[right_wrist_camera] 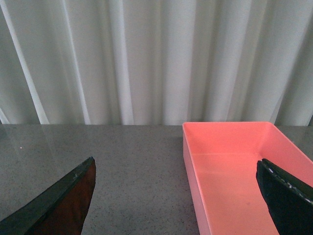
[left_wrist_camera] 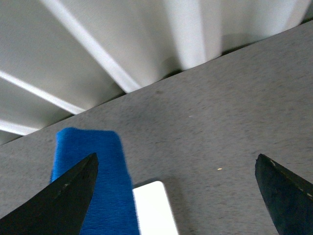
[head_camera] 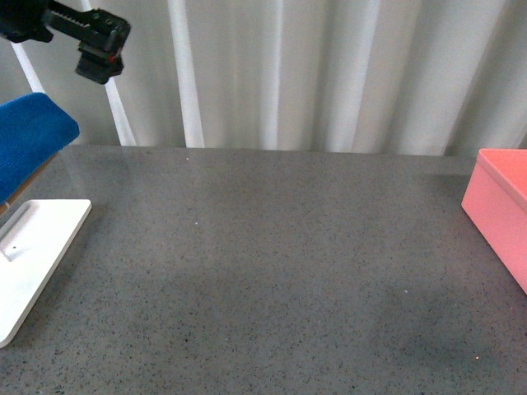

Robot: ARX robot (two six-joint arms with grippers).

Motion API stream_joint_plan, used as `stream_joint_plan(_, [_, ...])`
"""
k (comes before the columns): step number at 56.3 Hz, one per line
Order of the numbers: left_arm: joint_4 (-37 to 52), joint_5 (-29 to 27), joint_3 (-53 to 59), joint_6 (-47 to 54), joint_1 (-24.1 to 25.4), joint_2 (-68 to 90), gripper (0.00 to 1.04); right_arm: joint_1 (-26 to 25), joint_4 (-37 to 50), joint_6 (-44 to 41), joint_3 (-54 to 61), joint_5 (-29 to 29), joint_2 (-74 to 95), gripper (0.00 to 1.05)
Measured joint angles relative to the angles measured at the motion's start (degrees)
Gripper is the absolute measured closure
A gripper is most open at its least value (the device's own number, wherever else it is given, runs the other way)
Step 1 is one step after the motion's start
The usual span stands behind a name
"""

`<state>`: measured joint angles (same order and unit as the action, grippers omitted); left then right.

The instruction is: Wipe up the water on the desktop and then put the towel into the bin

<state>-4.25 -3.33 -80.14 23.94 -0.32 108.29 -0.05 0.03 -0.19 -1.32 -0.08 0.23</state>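
The tray (head_camera: 41,247) lies on the table (head_camera: 272,271) at its left edge, near the front. The towel (head_camera: 29,140) is just behind the tray, raised above the table. The bin (head_camera: 501,216) stands on the table at the far right, well apart from both. A curtain (head_camera: 329,74) hangs behind the table.
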Motion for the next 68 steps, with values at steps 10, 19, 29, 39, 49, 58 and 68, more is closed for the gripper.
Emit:
stream_joint_plan(10, [1.27,0.15,0.17,3.72,5.66,2.19,0.07,0.0,0.0,0.0,0.0,0.0,0.0,0.07])
stream_joint_plan(19, [4.72,-0.42,1.75,5.18,8.0,2.78,0.07,0.0,0.0,0.0,0.0,0.0,0.0,0.07])
stream_joint_plan(29, [6.27,0.28,3.28,4.37,9.75,5.66,0.07,0.0,0.0,0.0,0.0,0.0,0.0,0.07])
stream_joint_plan(39, [7.45,0.0,4.83,4.04,10.4,8.09,0.07,0.0,0.0,0.0,0.0,0.02,0.0,0.07])
stream_joint_plan(49, [11.13,-1.29,5.35,4.24,10.25,9.2,0.07,0.0,0.0,0.0,0.0,0.0,0.0,0.07])
stream_joint_plan(58, [12.22,-2.6,5.46,4.28,9.64,9.55,0.07,0.0,0.0,0.0,0.0,0.0,0.0,0.07])
stream_joint_plan(68, [12.46,-3.17,5.68,4.52,9.18,9.55,0.3,0.0,0.0,0.0,0.0,0.0,0.0,0.07])
